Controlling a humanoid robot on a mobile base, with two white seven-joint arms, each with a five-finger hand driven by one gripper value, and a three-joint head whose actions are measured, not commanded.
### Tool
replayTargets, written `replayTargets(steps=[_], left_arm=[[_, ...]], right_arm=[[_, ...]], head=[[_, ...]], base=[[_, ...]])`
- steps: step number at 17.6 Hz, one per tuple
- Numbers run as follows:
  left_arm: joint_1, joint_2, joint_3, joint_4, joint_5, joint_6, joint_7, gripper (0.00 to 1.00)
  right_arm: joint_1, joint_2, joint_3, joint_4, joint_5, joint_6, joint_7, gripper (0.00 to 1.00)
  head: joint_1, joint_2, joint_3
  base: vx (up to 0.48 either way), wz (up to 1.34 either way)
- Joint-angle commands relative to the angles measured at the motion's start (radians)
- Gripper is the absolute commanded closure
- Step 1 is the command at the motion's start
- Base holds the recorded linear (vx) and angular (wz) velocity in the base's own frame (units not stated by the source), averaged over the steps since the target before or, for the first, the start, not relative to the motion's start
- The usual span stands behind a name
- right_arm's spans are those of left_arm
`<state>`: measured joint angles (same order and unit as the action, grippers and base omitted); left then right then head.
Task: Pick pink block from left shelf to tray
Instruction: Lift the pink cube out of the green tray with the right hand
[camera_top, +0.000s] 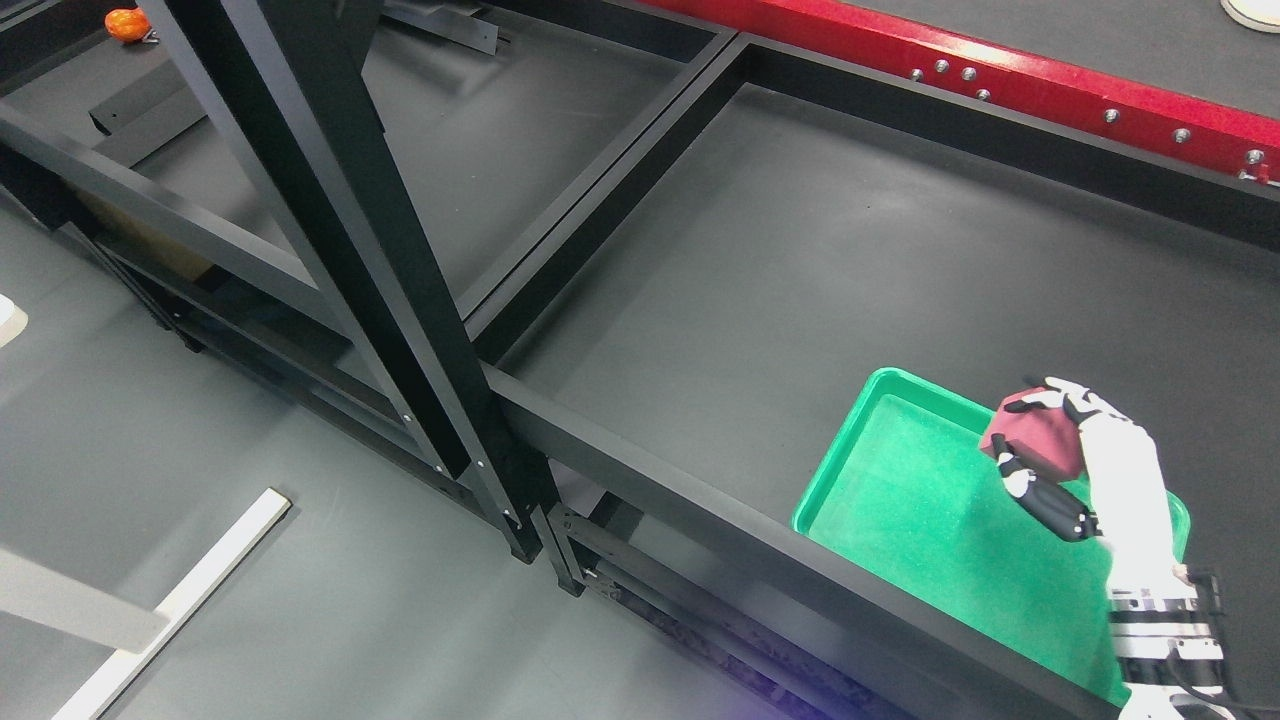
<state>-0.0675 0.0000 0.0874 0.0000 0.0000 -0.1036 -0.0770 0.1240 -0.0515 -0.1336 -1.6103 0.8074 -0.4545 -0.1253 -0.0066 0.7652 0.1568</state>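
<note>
My right hand (1040, 440) comes in from the lower right and is shut on a dark pink block (1035, 435). It holds the block above the right part of the green tray (900, 500), which lies on the dark shelf surface at the lower right. The fingers wrap the block from above and the thumb from below. The left arm is out of view.
A black shelf frame with a thick upright post (390, 270) crosses the left and middle. A red beam (1000, 80) runs along the back right. An orange object (127, 24) sits at the top left. A white strip (180, 600) lies on the floor.
</note>
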Motion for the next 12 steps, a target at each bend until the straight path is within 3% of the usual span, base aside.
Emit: replayTargets(steps=[1, 7, 12], left_arm=[[0.000, 0.017, 0.000, -0.017, 0.008, 0.001, 0.000, 0.00], [0.000, 0.017, 0.000, -0.017, 0.008, 0.001, 0.000, 0.00], [0.000, 0.017, 0.000, -0.017, 0.008, 0.001, 0.000, 0.00]], right_arm=[[0.014, 0.034, -0.067, -0.045, -0.056, -0.009, -0.095, 0.95], [0.043, 0.034, -0.064, -0.077, -0.085, -0.009, -0.200, 0.95], [0.072, 0.034, -0.064, -0.086, -0.100, -0.009, -0.201, 0.95]], head=[[0.0000, 0.000, 0.000], [0.0000, 0.000, 0.000], [0.0000, 0.000, 0.000]], base=[[-0.007, 0.06], [-0.041, 0.07], [-0.040, 0.11]])
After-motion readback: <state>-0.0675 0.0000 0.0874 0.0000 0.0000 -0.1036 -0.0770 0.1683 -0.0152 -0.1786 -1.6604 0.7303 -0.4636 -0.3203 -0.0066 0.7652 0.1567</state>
